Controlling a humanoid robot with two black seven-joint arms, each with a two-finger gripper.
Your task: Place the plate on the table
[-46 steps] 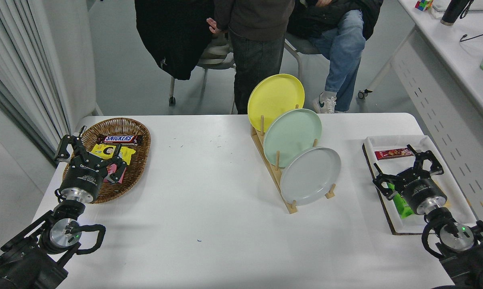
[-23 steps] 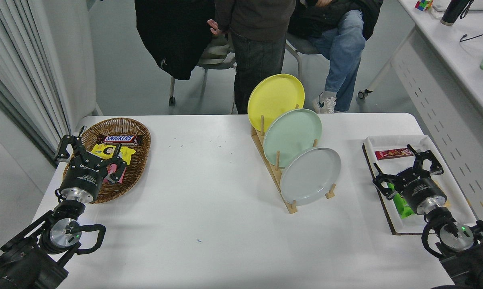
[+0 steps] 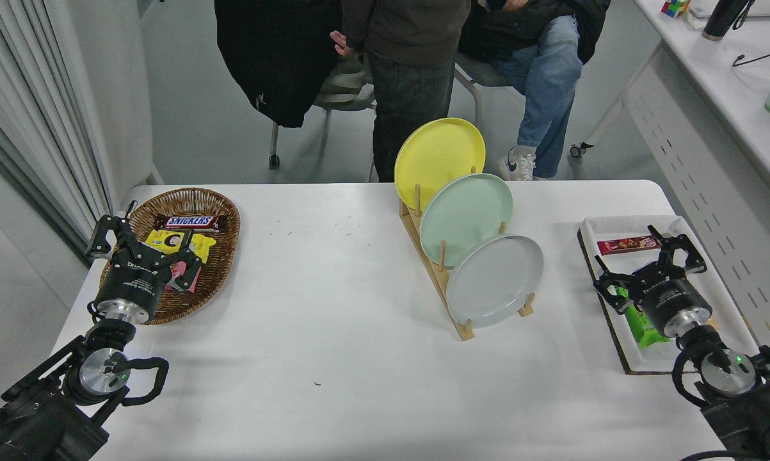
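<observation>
So the grey plate (image 3: 495,280) sits upright in the near slot of the wooden rack (image 3: 437,282) mid-table (image 3: 333,333). Right gripper (image 3: 648,261) hovers wide open over the snack tray (image 3: 679,225); left gripper (image 3: 143,242) open by the basket (image 3: 221,253).

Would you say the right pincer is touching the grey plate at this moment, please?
Apart. The head view shows bare white table between the right pincer, open over the tray, and the grey plate in the rack.
</observation>
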